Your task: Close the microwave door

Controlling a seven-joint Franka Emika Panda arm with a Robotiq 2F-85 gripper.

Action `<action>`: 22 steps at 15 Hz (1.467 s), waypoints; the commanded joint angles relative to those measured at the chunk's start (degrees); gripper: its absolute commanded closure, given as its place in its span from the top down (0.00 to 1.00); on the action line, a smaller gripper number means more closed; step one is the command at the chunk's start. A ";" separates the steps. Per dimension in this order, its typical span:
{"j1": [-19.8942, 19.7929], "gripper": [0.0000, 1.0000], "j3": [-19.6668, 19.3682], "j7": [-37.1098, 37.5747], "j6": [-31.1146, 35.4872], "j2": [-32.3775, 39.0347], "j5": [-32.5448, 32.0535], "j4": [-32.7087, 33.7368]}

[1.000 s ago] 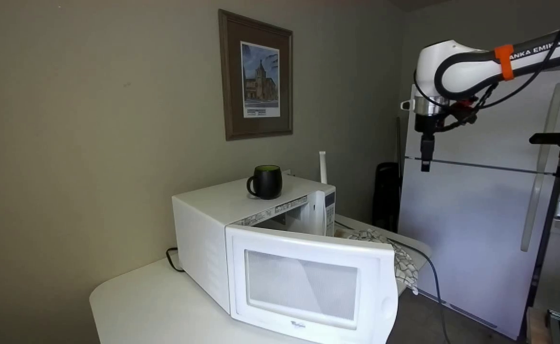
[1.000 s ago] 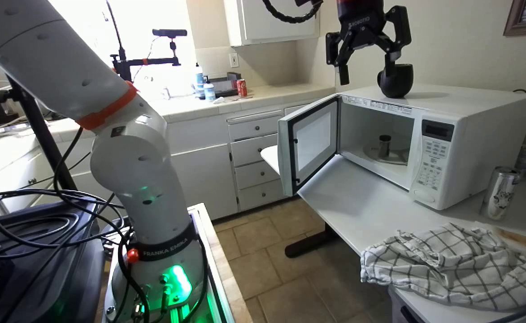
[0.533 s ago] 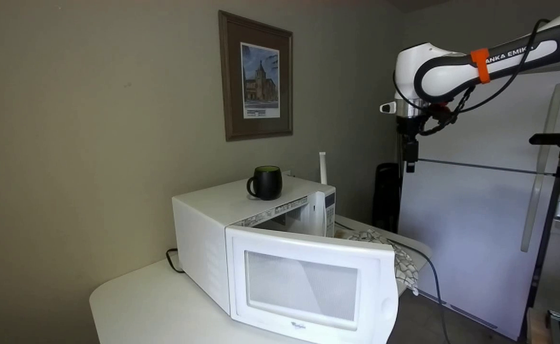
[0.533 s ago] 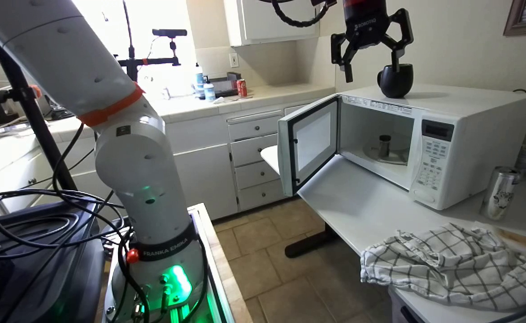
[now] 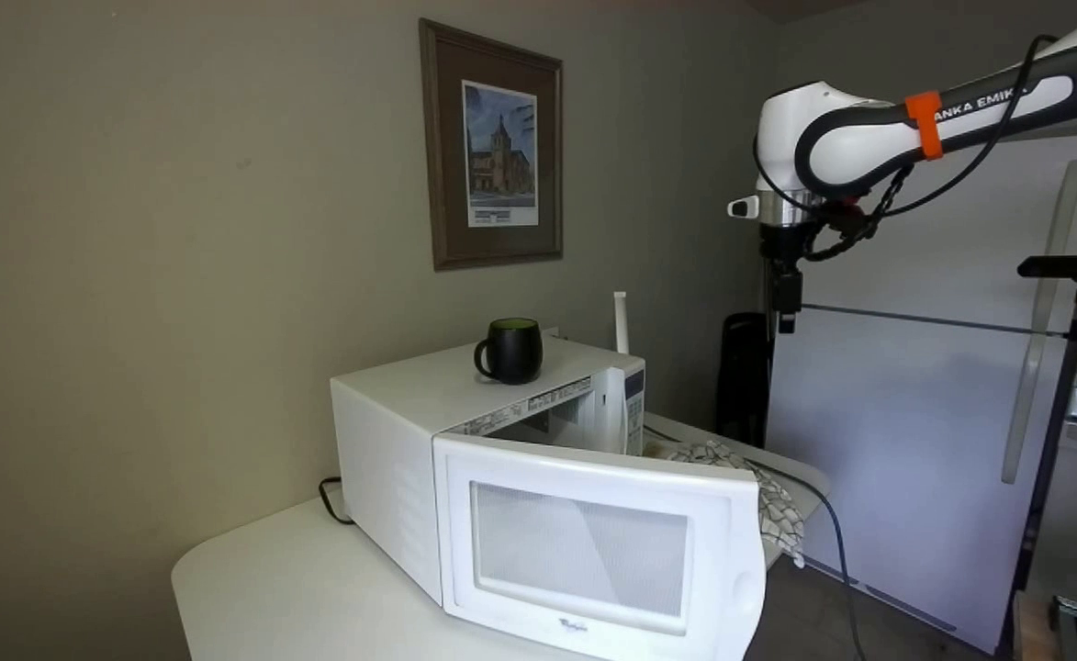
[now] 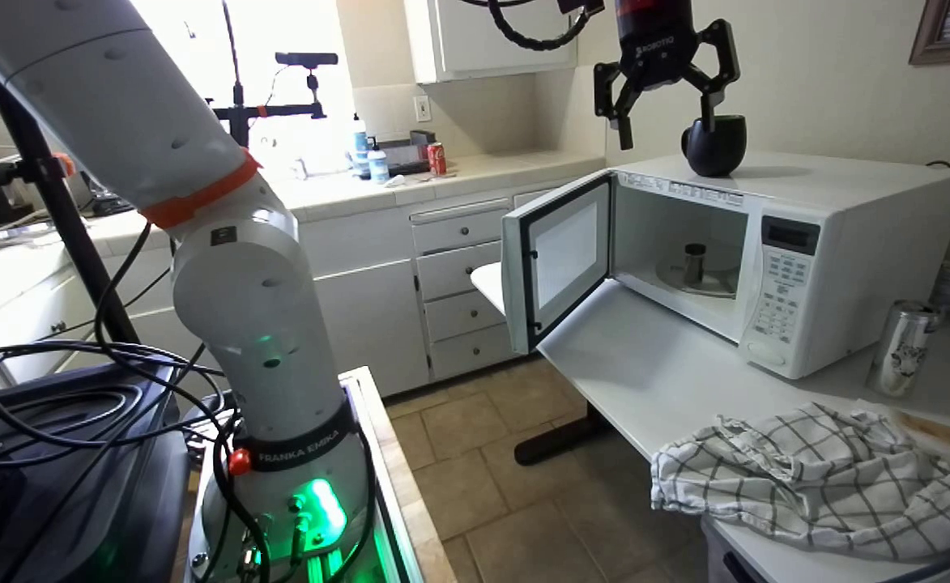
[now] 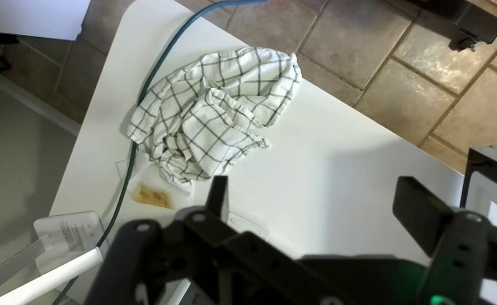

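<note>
One microwave door [image 5: 584,548] is standing open | you are holding the gripper [image 6: 666,130] high, jaws parted, empty, likely avoiding the mug [image 5: 516,352]

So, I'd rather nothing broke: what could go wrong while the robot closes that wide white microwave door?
The rounded black mug with a green inside stands on the boxy white microwave; a jolt could topple it. The black two-fingered gripper hangs open, apparently on the inner side of the microwave door, so pushing from there might swing it wider.
</note>
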 commanded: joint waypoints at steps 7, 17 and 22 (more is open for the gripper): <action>11.37 1.00 10.24 6.19 -0.97 -2.08 12.94 -3.87; 13.56 1.00 12.62 8.50 2.36 -1.04 12.47 -6.04; 14.58 1.00 15.72 13.90 7.70 0.20 11.75 -9.42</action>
